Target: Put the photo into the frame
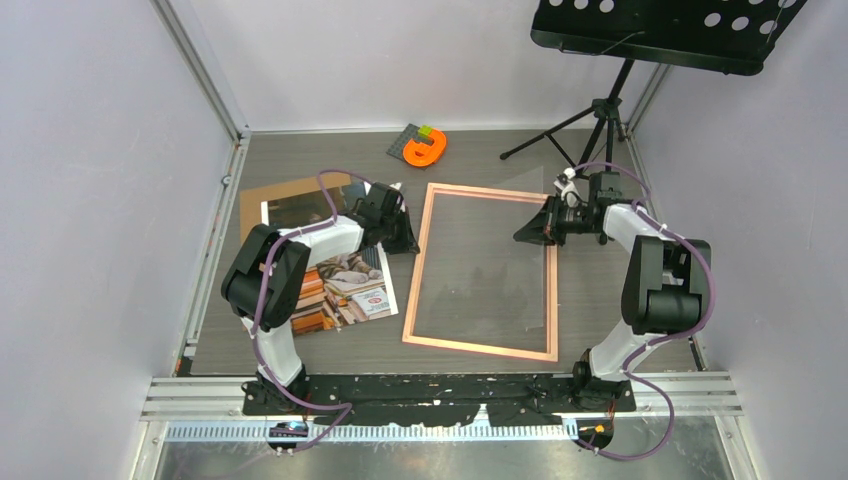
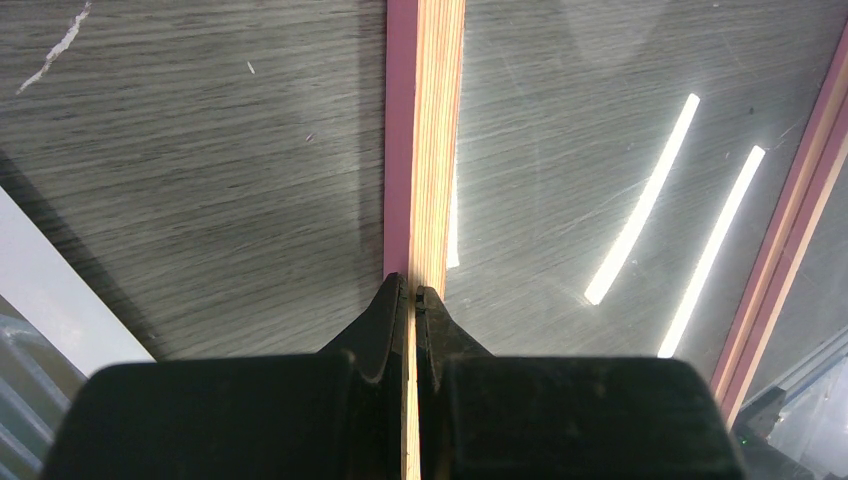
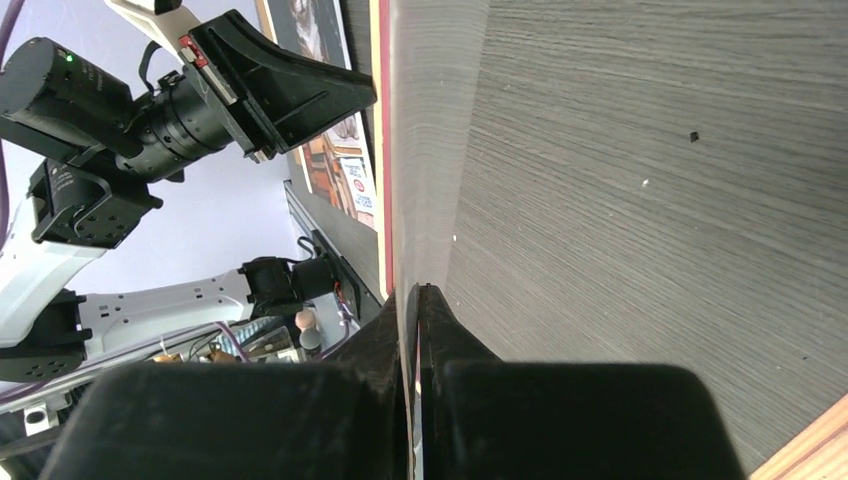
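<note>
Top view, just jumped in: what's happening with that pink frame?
The left gripper is shut on the pink frame's left rail, the right gripper on the clear pane, held up above the frame. The cat photo lies on the brown backing board to the left, partly under the left arm, not yet in the frame.

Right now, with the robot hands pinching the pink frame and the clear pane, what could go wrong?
The left gripper pinches only a thin edge of the frame and the right gripper the clear pane, so either might slip or twist if they move unevenly. The left arm hangs over the photo, so it might scuff or shift the print. Tilting could loosen the clear pane.
</note>
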Tool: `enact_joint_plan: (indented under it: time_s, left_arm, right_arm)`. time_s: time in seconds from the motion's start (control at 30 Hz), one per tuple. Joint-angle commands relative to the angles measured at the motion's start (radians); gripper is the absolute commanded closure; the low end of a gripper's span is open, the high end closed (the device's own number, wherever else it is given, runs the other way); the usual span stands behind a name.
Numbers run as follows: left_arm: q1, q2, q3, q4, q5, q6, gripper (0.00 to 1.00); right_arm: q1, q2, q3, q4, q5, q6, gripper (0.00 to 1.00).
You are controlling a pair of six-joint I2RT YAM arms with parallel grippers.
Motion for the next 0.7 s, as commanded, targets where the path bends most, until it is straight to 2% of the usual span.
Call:
enact_joint_plan:
  time_s: [0.0,0.67]
  left_arm:
    - [-0.034,0.041,-0.011,-0.046,-0.006,0.019,1.00]
    - [-0.037,0.030,-0.021,-0.045,0.027,-0.008,1.00]
  right_arm:
    - [0.046,0.031,0.029,-0.014,-0.008,-0.037,0.94]
    - [0.053,0.134,0.104,-0.039,0.139,-0.118,0.94]
